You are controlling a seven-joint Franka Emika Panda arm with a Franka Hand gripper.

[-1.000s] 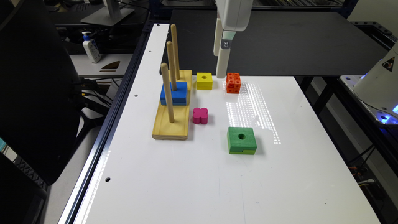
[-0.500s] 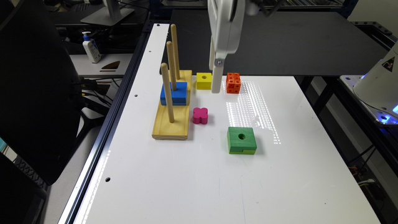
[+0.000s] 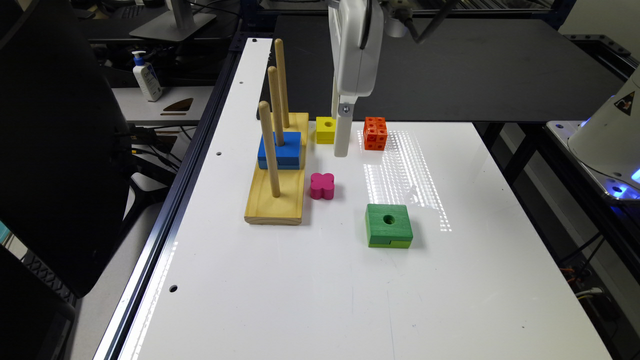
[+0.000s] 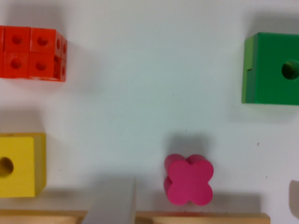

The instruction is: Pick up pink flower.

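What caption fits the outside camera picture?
Robot gripper hovers between yellow block and orange studded cube, short of the magenta clover-shaped wooden block.

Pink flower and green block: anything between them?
Nothing. Bare white table separates the pink flower from the green block; both the exterior and wrist views show it.

Pink flower point(image 3: 322, 185) flat on white table point(image 3: 350, 300)

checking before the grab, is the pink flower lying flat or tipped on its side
Flat. The pink flower rests on the table with its four-lobed face up; both views show it.
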